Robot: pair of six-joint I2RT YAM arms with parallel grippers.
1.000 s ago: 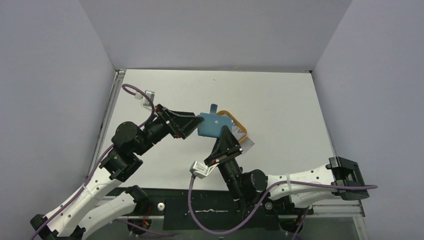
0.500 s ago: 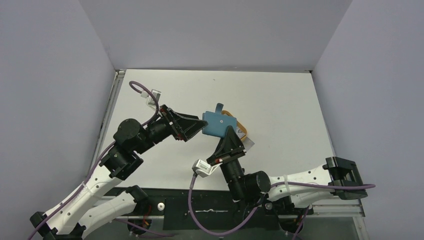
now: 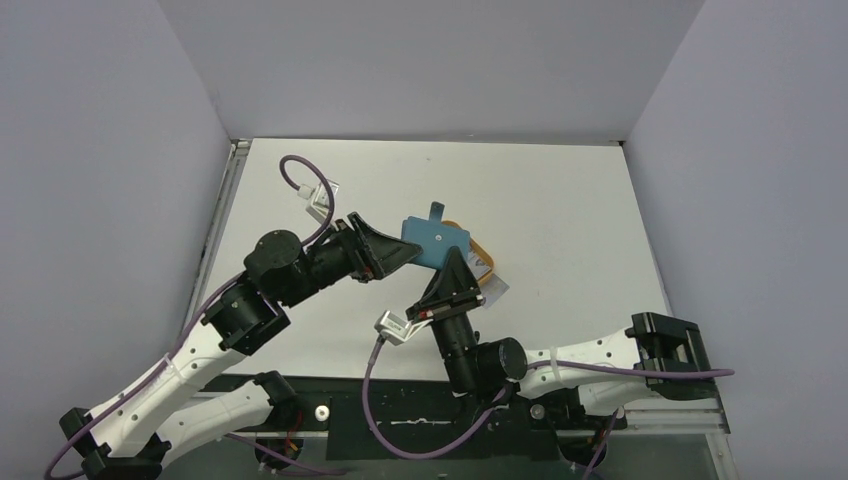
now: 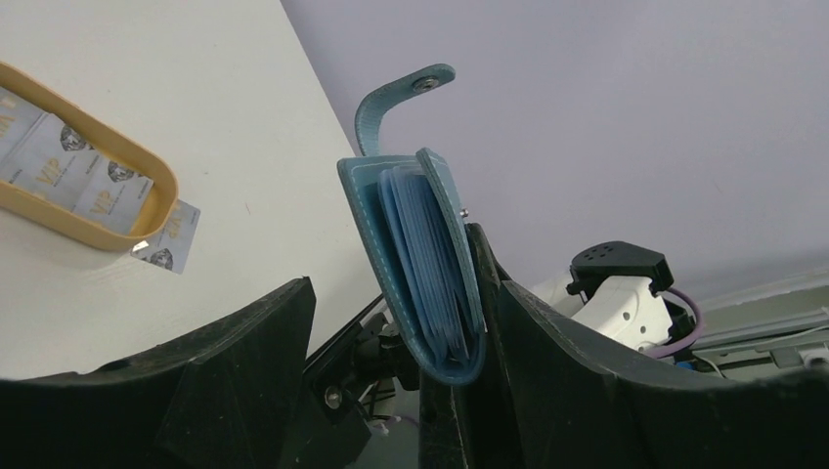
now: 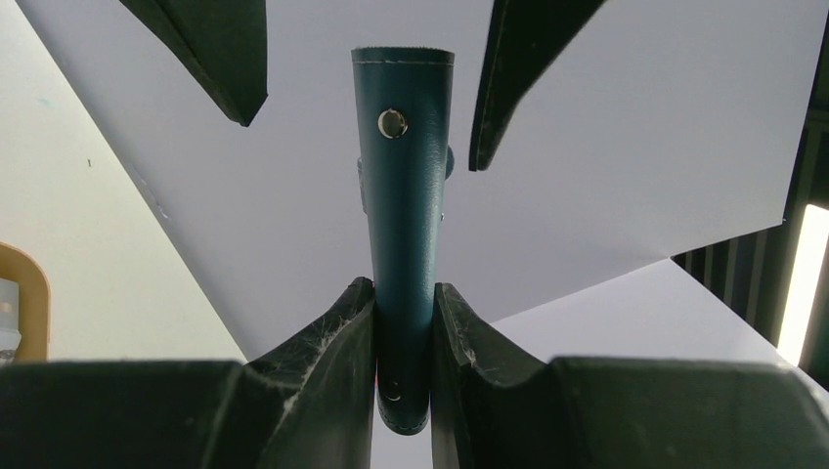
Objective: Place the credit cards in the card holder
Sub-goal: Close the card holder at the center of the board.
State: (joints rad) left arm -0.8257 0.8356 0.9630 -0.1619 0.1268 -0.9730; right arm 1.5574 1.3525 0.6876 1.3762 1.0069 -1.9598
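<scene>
1. From above, the card holder (image 3: 437, 243) hangs clear of the desk (image 3: 560, 210), over the left side of the orange tray (image 3: 487, 262). The right jaws pinch its lower edge from below. The left jaws stand spread at its left side. One of the credit cards (image 3: 494, 288) lies on the desk just beside the tray.

2. From the left wrist, the holder sits folded between the two spread left fingers (image 4: 235, 381). It is nearer the one on the right of the view, though I cannot tell if they touch. Its snap tab (image 4: 401, 96) curls up, undone. The step looks like opening the holder, so I'd have the left jaws close on a single cover or the tab. Closing on the whole stack would only squeeze it shut. More cards rest in the tray, well apart from the holder.

3. From the right wrist, the right fingers (image 5: 332, 342) press together on the holder's bottom end, and it stands upright. The left fingertips (image 5: 220, 49) flank its top with a gap on both sides. That hold is low and narrow, so the holder may pivot. A gentle sideways peel would suit better than a tug.
</scene>
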